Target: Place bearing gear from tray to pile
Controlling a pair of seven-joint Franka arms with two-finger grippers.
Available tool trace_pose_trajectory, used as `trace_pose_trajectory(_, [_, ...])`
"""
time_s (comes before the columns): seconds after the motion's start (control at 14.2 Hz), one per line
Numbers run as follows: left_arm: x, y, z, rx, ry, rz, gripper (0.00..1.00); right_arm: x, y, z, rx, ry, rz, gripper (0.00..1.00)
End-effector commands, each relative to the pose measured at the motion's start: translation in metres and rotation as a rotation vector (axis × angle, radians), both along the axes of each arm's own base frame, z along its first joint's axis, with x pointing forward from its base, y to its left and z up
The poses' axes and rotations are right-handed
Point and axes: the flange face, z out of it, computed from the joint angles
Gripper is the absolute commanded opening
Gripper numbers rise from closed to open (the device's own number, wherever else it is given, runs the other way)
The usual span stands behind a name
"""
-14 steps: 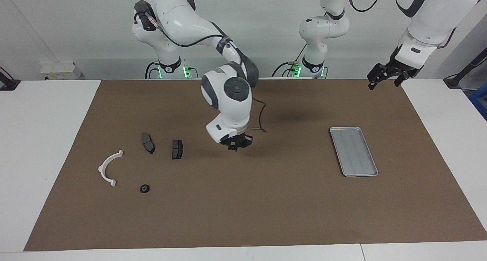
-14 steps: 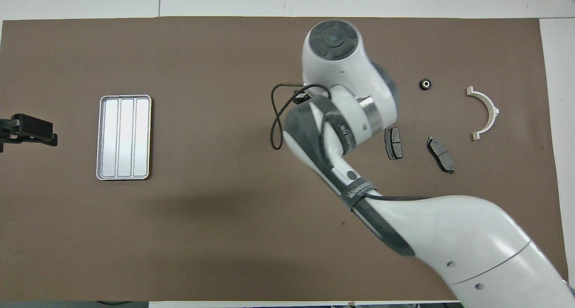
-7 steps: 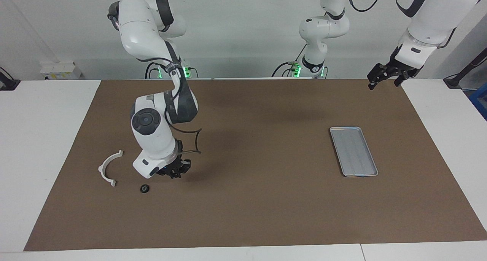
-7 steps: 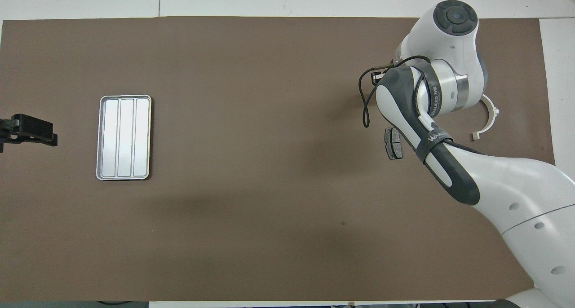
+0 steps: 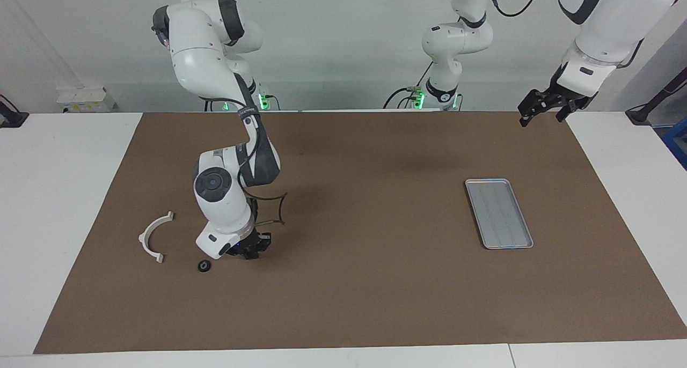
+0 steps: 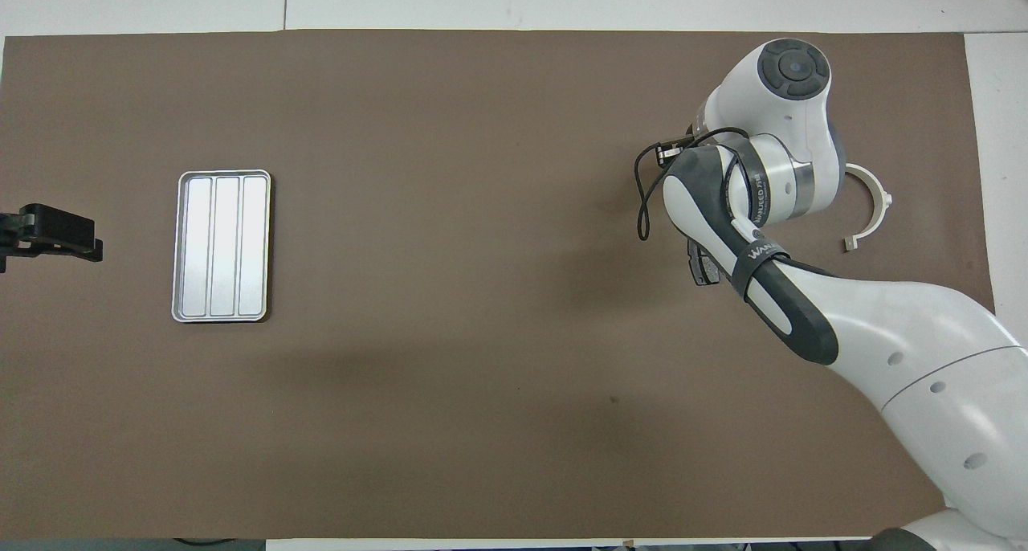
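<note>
The silver ridged tray (image 5: 499,213) (image 6: 222,246) lies bare toward the left arm's end of the mat. A small black bearing gear (image 5: 204,266) sits on the mat in the pile, beside the white half-ring bracket (image 5: 154,235) (image 6: 874,206). My right gripper (image 5: 249,248) is shut and low over the mat just beside that gear, on its tray side. I cannot make out anything between its fingertips. In the overhead view the right arm hides the gear and the gripper; only the edge of one dark plate (image 6: 697,267) shows. My left gripper (image 5: 542,112) (image 6: 50,238) waits open, raised past the tray.
A brown mat (image 5: 375,293) covers most of the white table. The right arm's black cable (image 5: 271,207) loops out beside its wrist. A broad stretch of bare mat lies between the pile and the tray.
The right arm swung from over the middle of the mat to the pile and came down beside the black gear. It now hides both dark plates in the facing view. The left arm stayed still.
</note>
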Motion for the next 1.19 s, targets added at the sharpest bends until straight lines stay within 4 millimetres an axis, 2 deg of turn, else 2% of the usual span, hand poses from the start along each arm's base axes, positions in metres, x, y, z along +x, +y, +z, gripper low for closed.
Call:
trace_pose_trajectory(0.0, [-0.005,-0.001,-0.001,-0.002,0.011,-0.009,1.00,-0.003,-0.004,-0.005,0.001,-0.018,0.027,0.00])
trace_pose_trajectory(0.14, [-0.005,-0.001,-0.001,-0.002,0.010,-0.009,1.00,-0.003,-0.004,-0.003,0.002,-0.023,0.026,0.00])
trace_pose_trajectory(0.21, [-0.005,-0.001,-0.001,-0.002,0.010,-0.009,1.00,-0.003,-0.004,-0.004,0.002,-0.019,0.024,0.28])
trace_pose_trajectory(0.28, [-0.005,-0.001,-0.001,-0.002,0.010,-0.009,1.00,-0.002,-0.004,-0.003,0.003,-0.022,0.025,0.99])
trace_pose_trajectory(0.56, [-0.005,-0.001,-0.001,-0.002,0.010,-0.009,1.00,0.000,-0.009,0.003,0.000,-0.033,0.017,1.00])
trace_pose_trajectory(0.84, [-0.005,-0.001,-0.001,-0.002,0.010,-0.009,1.00,0.004,-0.034,0.011,-0.002,-0.046,-0.016,1.00])
trace_pose_trajectory(1.12, [-0.005,-0.001,-0.001,-0.002,0.011,-0.009,1.00,0.005,-0.039,0.019,-0.002,-0.055,-0.022,1.00])
